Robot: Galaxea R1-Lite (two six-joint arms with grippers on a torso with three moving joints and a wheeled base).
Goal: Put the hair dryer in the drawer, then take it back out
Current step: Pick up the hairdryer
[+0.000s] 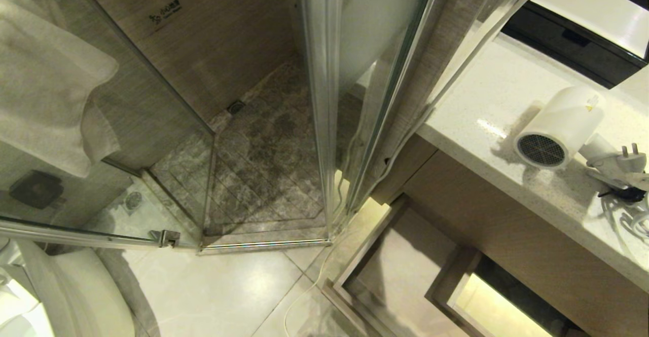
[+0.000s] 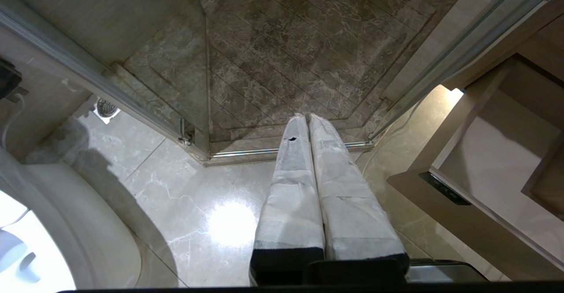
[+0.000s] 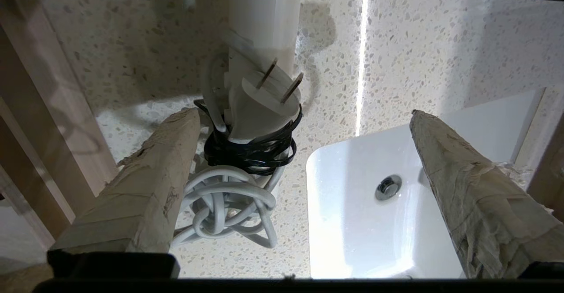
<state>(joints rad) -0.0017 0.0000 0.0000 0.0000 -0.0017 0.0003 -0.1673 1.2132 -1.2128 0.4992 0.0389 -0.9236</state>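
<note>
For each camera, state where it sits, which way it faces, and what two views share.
Head: high, facing down at the shower floor, counter with hair dryer, and open drawer; no arm shows.
Left wrist: behind the shut left hand, above the floor.
Right wrist: behind the open right hand, over the dryer's plug, cord and sink.
Head and left wrist share shower floor and drawer.

the right gripper (image 3: 304,121) hangs over the speckled counter (image 3: 396,42), its two taped fingers (image 3: 145,187) spread wide and holding nothing. between them lie the hair dryer (image 3: 262,24), its white plug (image 3: 264,103), and a knotted cord (image 3: 224,205) bound with a black tie. a white sink (image 3: 352,222) with a metal drain lies beside the cord.
</note>
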